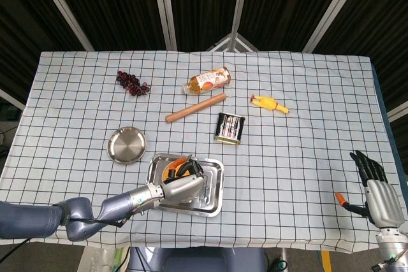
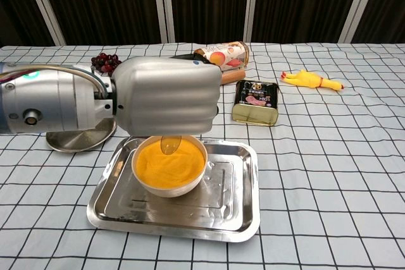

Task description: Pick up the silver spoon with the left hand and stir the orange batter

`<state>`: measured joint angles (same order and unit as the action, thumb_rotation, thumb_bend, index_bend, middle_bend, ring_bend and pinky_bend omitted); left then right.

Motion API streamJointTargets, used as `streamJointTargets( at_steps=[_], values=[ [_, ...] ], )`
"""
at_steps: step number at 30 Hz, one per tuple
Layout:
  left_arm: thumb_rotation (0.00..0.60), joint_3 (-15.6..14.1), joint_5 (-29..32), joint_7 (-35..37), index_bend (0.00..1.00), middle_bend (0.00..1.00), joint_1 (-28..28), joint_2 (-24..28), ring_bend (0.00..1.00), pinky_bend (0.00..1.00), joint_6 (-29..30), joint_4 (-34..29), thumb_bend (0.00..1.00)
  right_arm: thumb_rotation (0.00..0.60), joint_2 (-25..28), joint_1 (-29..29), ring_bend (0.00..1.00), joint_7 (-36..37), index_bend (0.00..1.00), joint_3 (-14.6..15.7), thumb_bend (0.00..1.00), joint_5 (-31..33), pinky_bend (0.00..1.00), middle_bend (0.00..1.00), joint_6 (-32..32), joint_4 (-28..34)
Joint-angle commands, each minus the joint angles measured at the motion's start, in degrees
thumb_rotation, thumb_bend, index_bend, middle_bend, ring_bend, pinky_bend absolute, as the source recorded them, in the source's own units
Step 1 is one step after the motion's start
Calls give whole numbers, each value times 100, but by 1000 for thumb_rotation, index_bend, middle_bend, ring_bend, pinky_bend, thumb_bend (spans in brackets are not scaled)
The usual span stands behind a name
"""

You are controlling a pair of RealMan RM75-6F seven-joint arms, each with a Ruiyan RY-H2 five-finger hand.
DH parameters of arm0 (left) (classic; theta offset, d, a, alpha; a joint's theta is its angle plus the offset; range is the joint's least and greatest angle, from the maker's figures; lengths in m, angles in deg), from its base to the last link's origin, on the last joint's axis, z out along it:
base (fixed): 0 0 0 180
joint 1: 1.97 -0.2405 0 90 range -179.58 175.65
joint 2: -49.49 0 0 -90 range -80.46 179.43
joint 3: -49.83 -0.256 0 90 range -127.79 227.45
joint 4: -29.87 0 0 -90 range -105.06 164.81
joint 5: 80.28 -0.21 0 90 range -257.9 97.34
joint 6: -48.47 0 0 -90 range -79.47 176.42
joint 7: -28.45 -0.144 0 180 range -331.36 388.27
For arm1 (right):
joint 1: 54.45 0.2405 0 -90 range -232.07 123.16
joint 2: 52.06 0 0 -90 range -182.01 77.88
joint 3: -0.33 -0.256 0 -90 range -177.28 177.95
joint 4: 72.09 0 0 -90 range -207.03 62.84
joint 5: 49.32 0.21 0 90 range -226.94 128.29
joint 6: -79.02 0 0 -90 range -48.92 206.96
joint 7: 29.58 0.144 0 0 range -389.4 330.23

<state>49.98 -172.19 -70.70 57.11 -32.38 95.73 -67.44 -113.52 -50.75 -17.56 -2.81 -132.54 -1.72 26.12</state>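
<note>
A white bowl (image 2: pixel 169 181) of orange batter (image 2: pixel 166 165) stands in the steel tray (image 2: pixel 234 210), near its left side. My left hand (image 2: pixel 166 96) hangs right over the bowl and grips the silver spoon (image 2: pixel 169 144). Only the spoon's batter-coated bowl shows under the hand, at the batter's far edge. From the head view the left hand (image 1: pixel 182 187) covers most of the bowl, and a sliver of batter (image 1: pixel 171 173) shows beside it. My right hand (image 1: pixel 375 190) rests open at the table's front right corner, far from the tray, holding nothing.
A round steel plate (image 1: pixel 126 145) lies left of the tray. Behind the tray sit a tin can (image 1: pixel 230 127), a wooden rolling pin (image 1: pixel 195 107), a lying bottle (image 1: pixel 208 80), grapes (image 1: pixel 132 83) and a yellow rubber chicken (image 1: pixel 268 103). The small orange piece (image 1: pixel 340 198) is the right hand's thumb tip.
</note>
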Motion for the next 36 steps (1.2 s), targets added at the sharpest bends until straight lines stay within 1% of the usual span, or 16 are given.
streamJointTargets(
  at_steps=[1, 7, 11, 15, 17, 19, 26, 30, 36],
  values=[
    [600, 78, 64, 104, 790, 1000, -108, -14, 1000, 1000, 179, -31, 559, 600, -2, -3, 0, -3, 0, -1, 339, 9, 0, 0, 0, -1],
    [600, 309, 359, 559, 790, 1000, -515, -83, 1000, 1000, 863, -153, 558, 600, 0, -14, 0, 0, 0, -5, 339, 12, 0, 0, -21, -4],
    [600, 437, 777, 1017, 790, 1000, -942, -46, 1000, 1000, 1440, -231, 558, 600, 9, -17, 0, 20, 0, -7, 339, 28, 0, 0, -13, -9],
    [600, 677, 1538, 1672, 791, 1000, -1465, -88, 1000, 1000, 2076, -333, 556, 600, 8, -25, 0, 10, 0, -1, 339, -1, 0, 0, -37, -6],
    [600, 854, 2107, 2121, 791, 1000, -1794, -122, 1000, 1000, 2451, -384, 555, 600, 1, -22, 0, -8, 0, 5, 339, 6, 0, 0, -20, -4],
    [600, 924, 2430, 2375, 791, 1000, -1975, -96, 1000, 1000, 2622, -337, 552, 600, -6, -18, 0, -38, 0, 9, 339, 11, 0, 0, -8, 1],
    [600, 927, 3155, 3060, 790, 1000, -2362, 4, 1000, 1000, 2760, 233, 549, 600, -5, -20, 0, -59, 0, 16, 339, 28, 0, 0, 10, 45],
    [600, 884, 3554, 3429, 789, 1000, -2509, -146, 1000, 1000, 2670, 686, 548, 600, -4, -19, 0, -58, 0, 19, 339, 26, 0, 0, 18, 48],
    [600, 814, 3810, 3652, 779, 1000, -2565, -466, 1000, 1000, 2579, 1239, 543, 600, -2, -15, 0, -35, 0, 20, 339, 21, 0, 0, 27, 49]
  ],
)
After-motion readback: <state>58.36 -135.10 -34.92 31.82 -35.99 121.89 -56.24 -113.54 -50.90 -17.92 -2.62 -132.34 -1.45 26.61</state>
